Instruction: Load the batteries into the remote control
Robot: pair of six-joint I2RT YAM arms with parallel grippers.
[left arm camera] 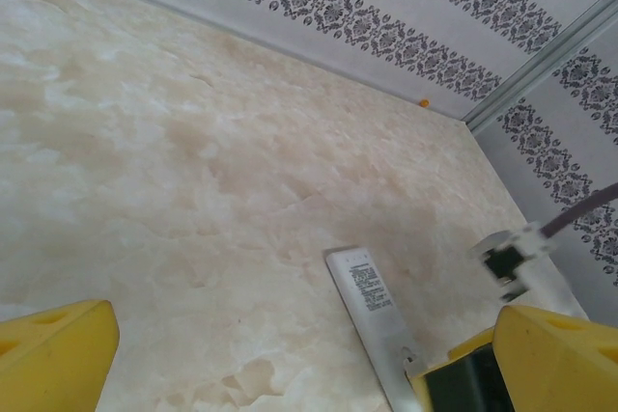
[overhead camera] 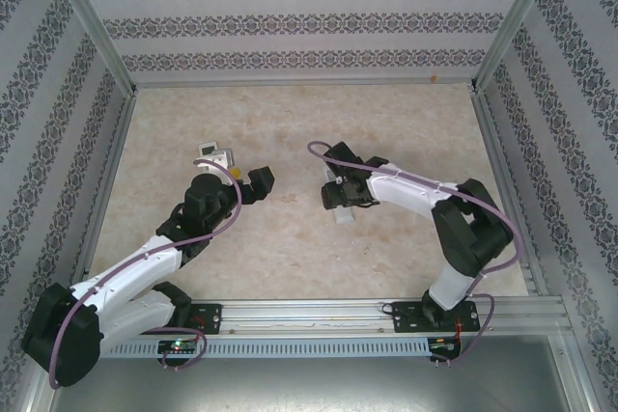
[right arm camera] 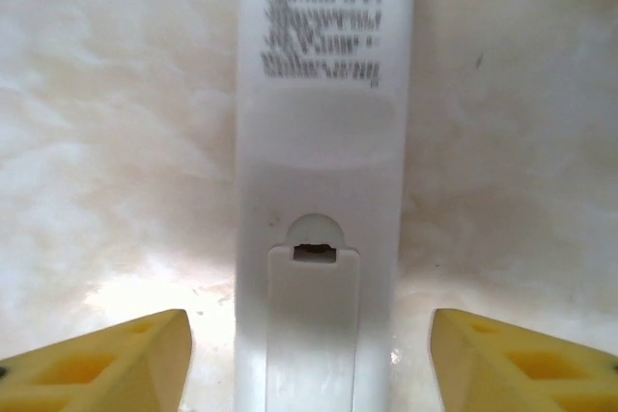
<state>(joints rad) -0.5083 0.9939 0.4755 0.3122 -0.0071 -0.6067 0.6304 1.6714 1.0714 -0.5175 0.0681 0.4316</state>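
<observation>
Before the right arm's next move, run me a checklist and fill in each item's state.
1. Remote flat on the table, back side up: ok.
2. Battery cover taken off: not ok, it sits closed.
3. Right fingers open, one on either side of the remote and clear of it: ok.
4. Left fingers open and empty: ok.
5. Batteries within reach: cannot tell.
</observation>
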